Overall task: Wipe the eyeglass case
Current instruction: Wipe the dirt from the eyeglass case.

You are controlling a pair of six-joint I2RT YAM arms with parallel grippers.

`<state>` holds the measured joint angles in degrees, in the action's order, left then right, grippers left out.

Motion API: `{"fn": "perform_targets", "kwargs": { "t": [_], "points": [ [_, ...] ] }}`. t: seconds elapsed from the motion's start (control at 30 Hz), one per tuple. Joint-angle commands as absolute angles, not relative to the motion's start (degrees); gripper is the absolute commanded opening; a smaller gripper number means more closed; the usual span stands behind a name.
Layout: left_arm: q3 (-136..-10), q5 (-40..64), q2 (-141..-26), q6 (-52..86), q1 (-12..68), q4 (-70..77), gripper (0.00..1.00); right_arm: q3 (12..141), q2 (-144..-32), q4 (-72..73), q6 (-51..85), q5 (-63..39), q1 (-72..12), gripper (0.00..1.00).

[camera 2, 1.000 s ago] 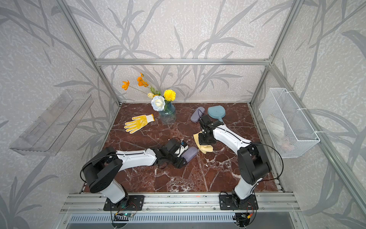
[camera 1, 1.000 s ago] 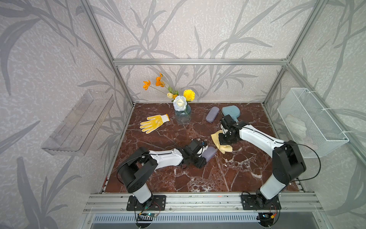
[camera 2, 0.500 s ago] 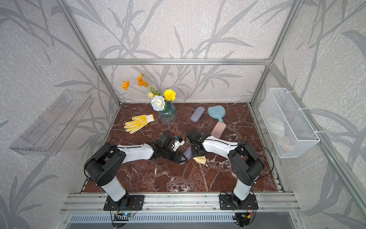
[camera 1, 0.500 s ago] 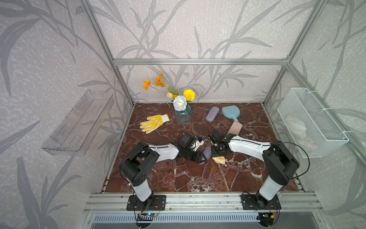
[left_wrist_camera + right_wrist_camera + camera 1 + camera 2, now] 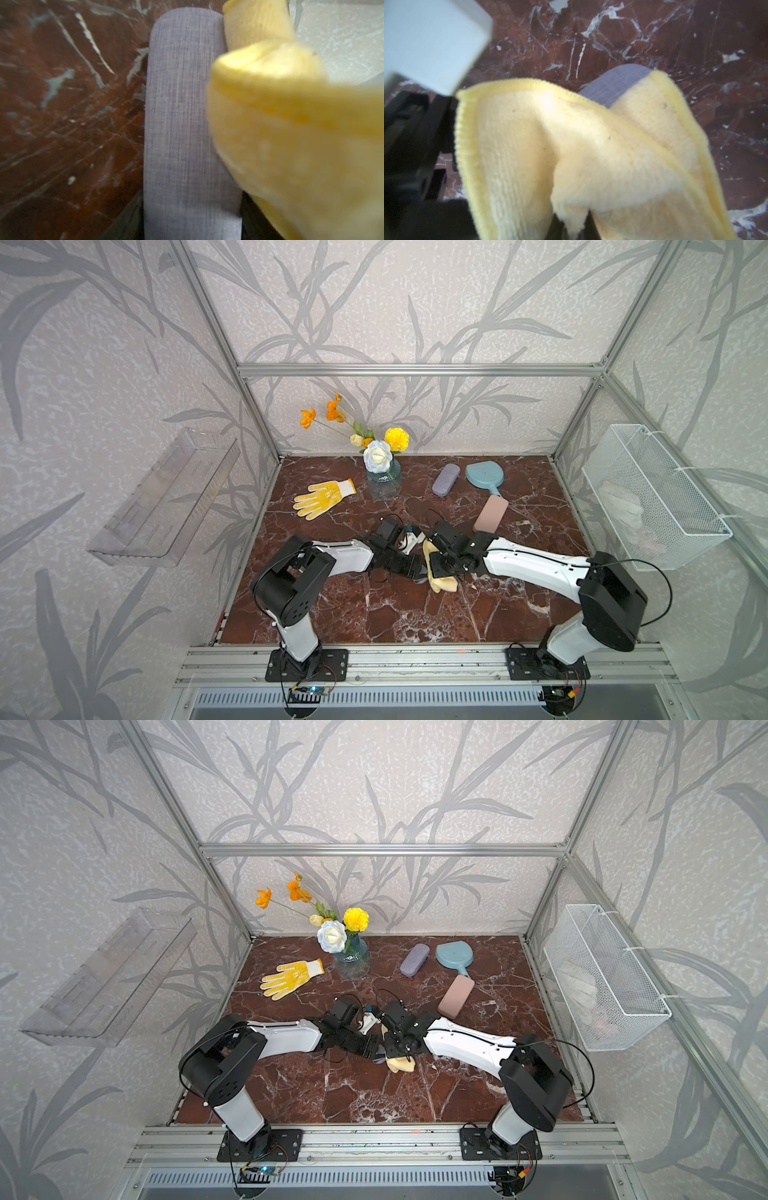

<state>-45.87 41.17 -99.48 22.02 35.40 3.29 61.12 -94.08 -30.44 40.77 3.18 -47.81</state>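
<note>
**Grip and wiping contact.** The lavender-grey eyeglass case (image 5: 187,135) is clamped across its width between the dark fingers (image 5: 129,225) of the left gripper (image 5: 409,567). It sits low over the front-centre of the marble tabletop (image 5: 395,614); whether it rests on the marble cannot be told. The case projects past the fingertips toward the right gripper (image 5: 437,568), whose jaws are pressed together on a fold of yellow cloth (image 5: 571,155). The cloth lies against one long side of the case and drapes over it. In the right wrist view only the rounded far end of the case is uncovered. In both top views the two grippers meet tip to tip.
</note>
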Motion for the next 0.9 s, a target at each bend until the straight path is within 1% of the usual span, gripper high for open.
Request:
{"fn": "perform_targets", "kwargs": {
  "t": [0.0, 0.1, 0.17, 0.27, 0.37, 0.47, 0.53, 0.6, 0.7, 0.77, 0.87],
  "points": [
    [-43.05, 43.59, -100.2, 21.97, 35.96, 0.62, 0.0, 63.69, -100.24, -27.62, 39.9, 12.89, -42.94, 0.0],
    [-42.56, 43.84, -99.54, 22.13, 35.99, 0.63, 0.0, 66.14, -103.08, -28.11, 37.35, 16.48, -38.34, 0.0],
    [-42.17, 44.08, -99.17, 22.08, 35.95, 0.62, 0.0, 67.39, -103.75, -28.17, 34.53, 16.84, -36.02, 0.0],
    [-42.15, 43.47, -98.8, 21.53, 35.97, -0.58, 0.0, 68.6, -101.78, -29.07, 30.95, 17.7, -34.99, 0.0],
    [-41.85, 42.25, -98.44, 21.71, 36.03, -0.73, 0.0, 66.64, -95.22, -31.23, 29.8, 14.85, -36.21, 0.0],
    [-41.88, 42.33, -98.57, 22.31, 35.91, 0.03, 0.0, 62.89, -88.11, -34.09, 30.99, 14.28, -41.5, 0.0],
    [-41.88, 42.81, -99.03, 22.78, 35.92, 0.75, 0.0, 59.93, -84.35, -34.86, 34.1, 13.19, -45.04, 0.0],
    [-42.04, 43.7, -99.43, 23.09, 35.88, 1.28, 0.0, 56.53, -81.94, -32.9, 38.92, 9.28, -47.6, 0.0],
    [-41.83, 44.55, -99.08, 23.42, 35.78, 1.9, 0.0, 53.28, -82.36, -27.21, 44.56, 4.43, -49.27, 0.0],
    [-41.68, 44.85, -98.72, 23.49, 35.83, 1.76, 0.0, 52.73, -84.93, -24.55, 46.21, 3.85, -49.15, 0.0],
    [-41.24, 44.91, -97.98, 23.49, 35.81, 1.94, 0.0, 53.83, -89.84, -23.1, 45.11, 4.58, -45.99, 0.0]
  ]
}}
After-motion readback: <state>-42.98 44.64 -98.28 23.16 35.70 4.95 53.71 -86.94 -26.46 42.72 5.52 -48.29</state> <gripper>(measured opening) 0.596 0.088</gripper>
